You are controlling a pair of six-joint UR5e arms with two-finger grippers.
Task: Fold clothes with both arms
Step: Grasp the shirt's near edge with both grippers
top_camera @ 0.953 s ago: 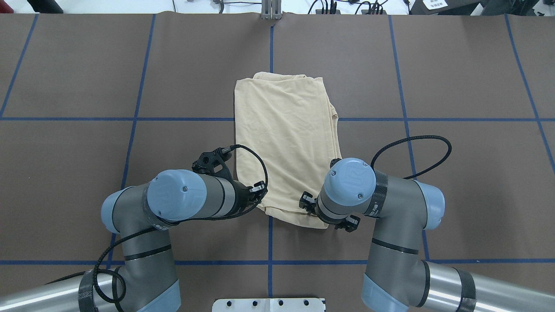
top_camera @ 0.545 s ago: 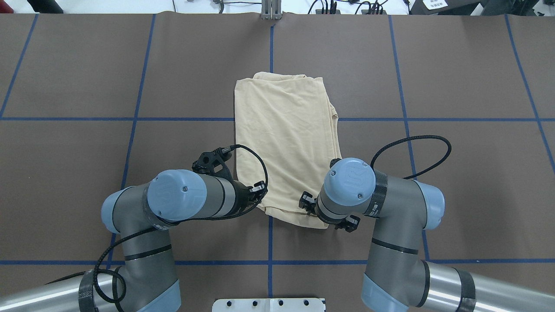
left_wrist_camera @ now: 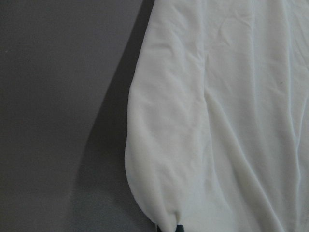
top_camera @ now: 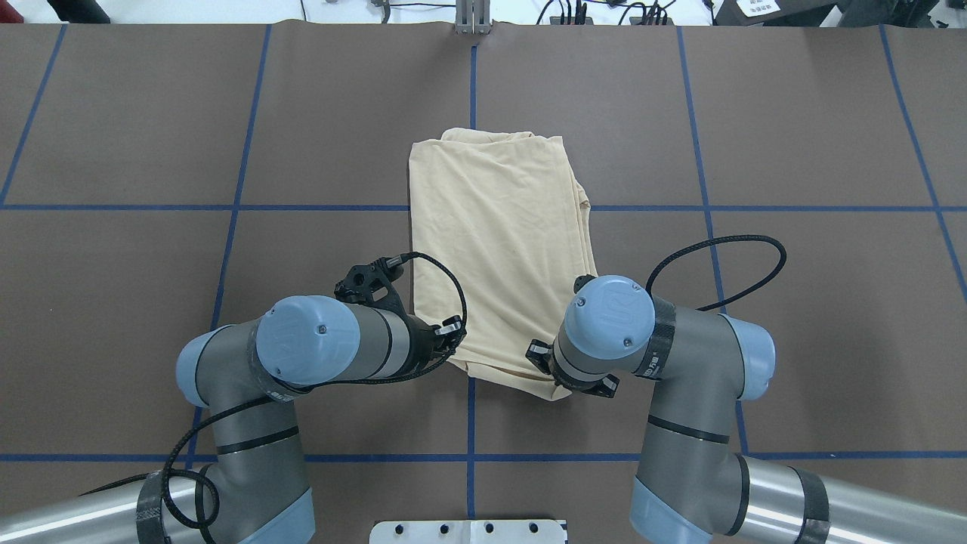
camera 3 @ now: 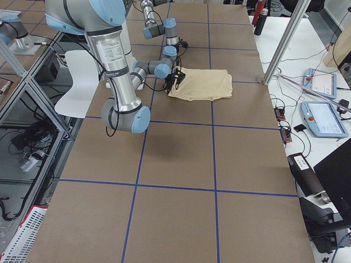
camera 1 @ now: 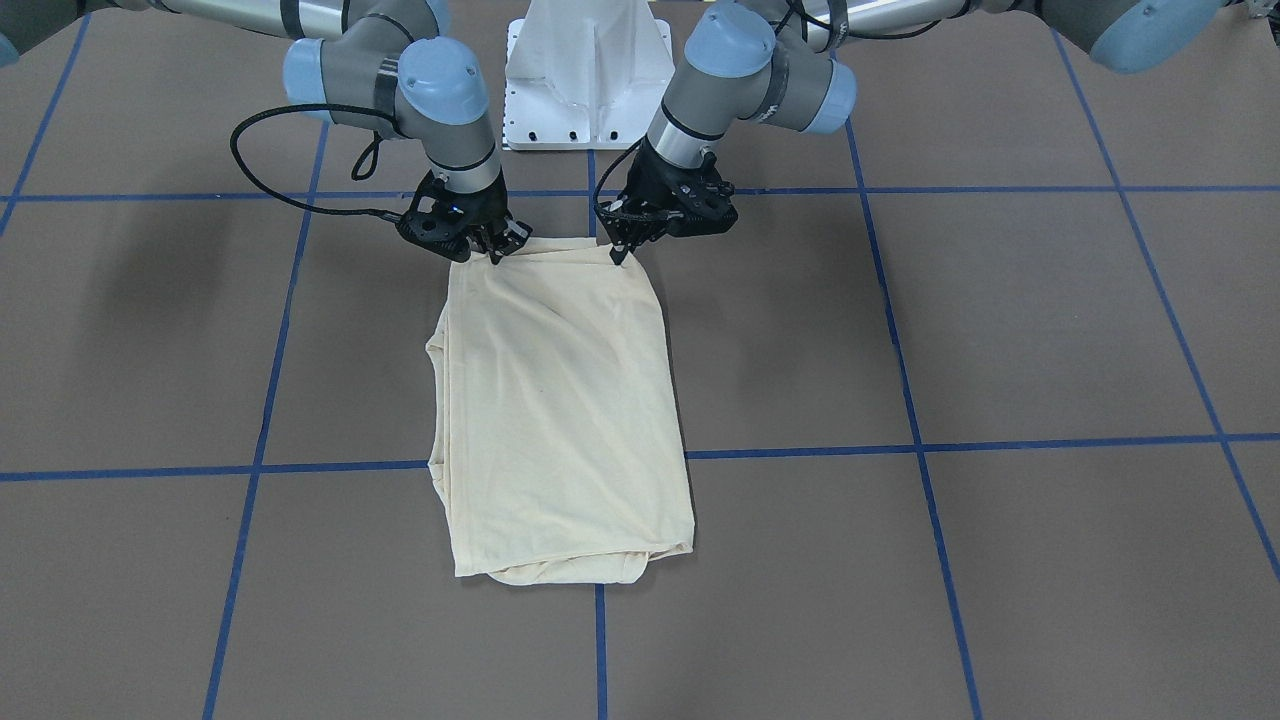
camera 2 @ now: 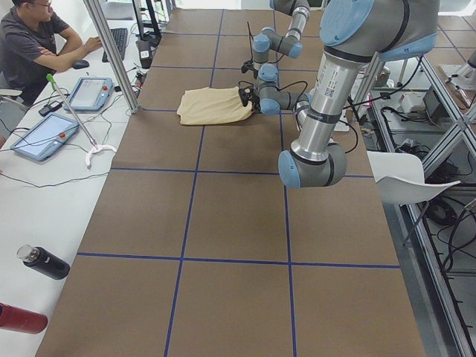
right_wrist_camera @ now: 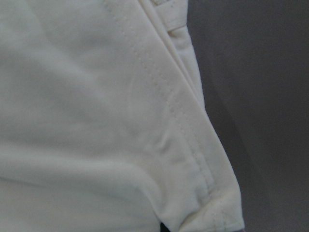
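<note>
Lying folded at table (top_camera: pixel 793 113) centre, shirt (top_camera: pixel 498 249) looks thin, light, limp, layers prone to slipping — left gripper (camera 1: pixel 622 252) and right gripper (camera 1: pixel 492 250) each pinch a robot-side corner, hemmed edge there judged the surest hold.

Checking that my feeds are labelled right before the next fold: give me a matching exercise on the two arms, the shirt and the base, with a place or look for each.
Things:
1. left arm
2. right arm
3. shirt
4. base

Places or looks:
A. white, bottom centre of the overhead view
B. jaws at the shirt's near corner, on the overhead view's right
C. cream, folded lengthwise
D. jaws at the shirt's near corner, on the overhead view's left

Pairs: 1-D, 2-B, 3-C, 4-A
</note>
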